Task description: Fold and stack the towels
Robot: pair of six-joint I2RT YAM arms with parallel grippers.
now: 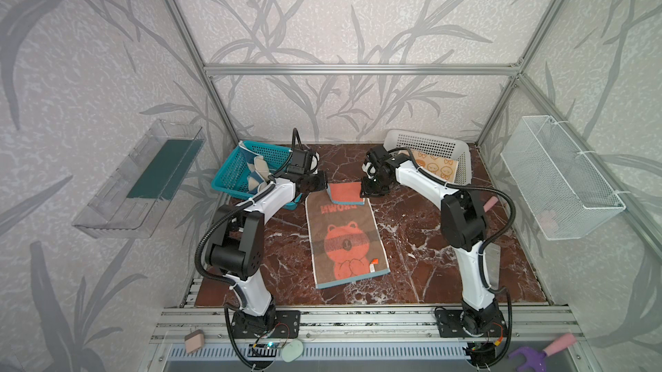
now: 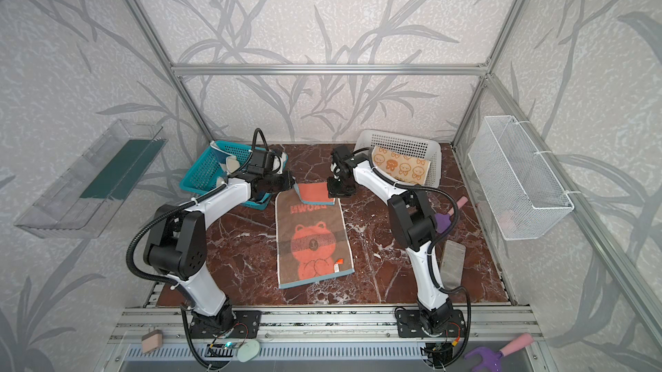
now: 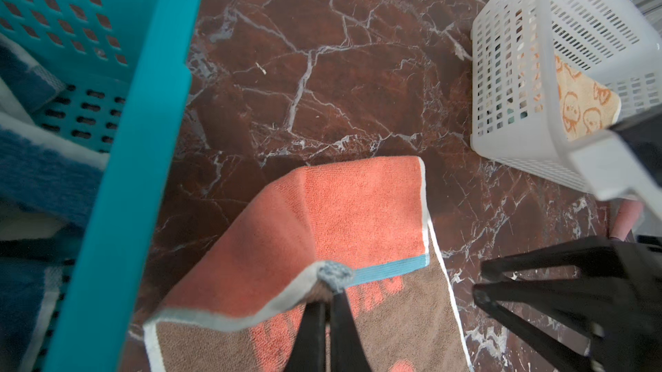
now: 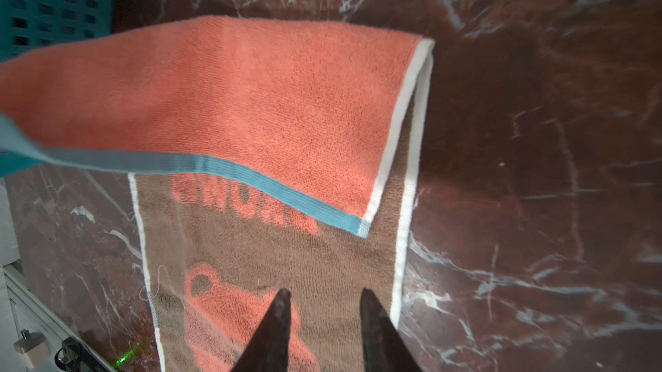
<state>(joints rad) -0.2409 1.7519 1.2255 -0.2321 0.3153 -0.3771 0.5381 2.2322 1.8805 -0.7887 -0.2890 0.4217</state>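
A brown towel with a coral-orange bear (image 1: 347, 241) (image 2: 311, 241) lies flat mid-table. Its far end is folded back towards the front, coral side up (image 3: 322, 216) (image 4: 250, 101). My left gripper (image 1: 325, 185) (image 2: 292, 183) (image 3: 327, 295) is shut on the folded end's teal-trimmed left corner, which it holds slightly lifted. My right gripper (image 1: 363, 193) (image 2: 331, 191) (image 4: 322, 295) hovers open over the towel's right side with nothing between its fingers. A cream towel with orange figures (image 1: 437, 168) (image 3: 580, 101) lies in the white basket (image 1: 426, 141). Blue-and-cream towels (image 1: 258, 173) (image 3: 43, 173) sit in the teal basket (image 1: 233, 173).
The teal basket stands close to the left of the held corner and the white basket at the back right. A grey block (image 2: 453, 259) and a purple-and-pink tool (image 2: 447, 216) lie behind the right arm. A wire basket (image 1: 562, 176) and a clear tray (image 1: 139, 180) hang on the side walls.
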